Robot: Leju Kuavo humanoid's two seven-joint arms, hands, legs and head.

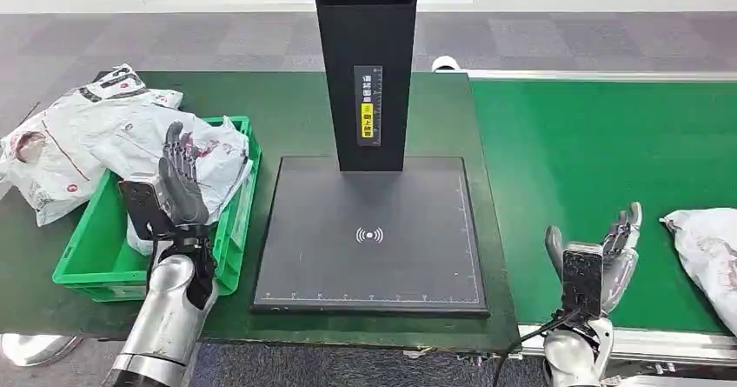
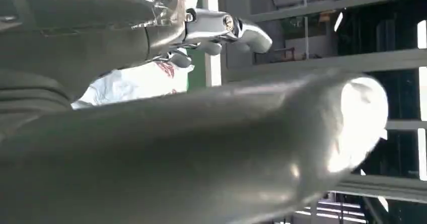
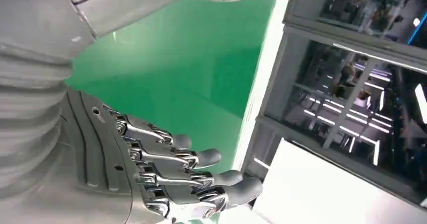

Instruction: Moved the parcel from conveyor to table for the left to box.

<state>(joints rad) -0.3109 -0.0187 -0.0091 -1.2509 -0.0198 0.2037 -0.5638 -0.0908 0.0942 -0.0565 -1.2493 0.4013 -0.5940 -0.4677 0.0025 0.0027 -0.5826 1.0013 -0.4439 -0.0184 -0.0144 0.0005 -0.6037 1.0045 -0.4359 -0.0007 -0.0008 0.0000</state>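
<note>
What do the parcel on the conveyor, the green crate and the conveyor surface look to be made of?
Parcel: seemingly a thin plastic mailer bag, white-grey and slightly glossy, judging by its crinkles and sheen. Green crate: probably rigid moulded plastic, with a smooth, thick rim and even colour. Conveyor: a matte green belt, possibly rubber or PVC; flat, without glare, though the exact material is unclear.

Conveyor belt [image 1: 591, 152]: bright green, edged by a pale silver rail. Counter [image 1: 295, 109]: darker green. Crate [image 1: 96, 256]: bright green. Parcel [image 1: 708, 252] on the belt: white-grey with faint reddish marks. Parcels [image 1: 78, 139] at the crate: white with red and dark print. Scanner pad [image 1: 374, 239]: dark grey, white wireless symbol; black post [image 1: 365, 48] bearing a yellow label. Left robot hand [image 1: 178, 183] and right robot hand [image 1: 608, 252]: grey and dark metallic.
</note>
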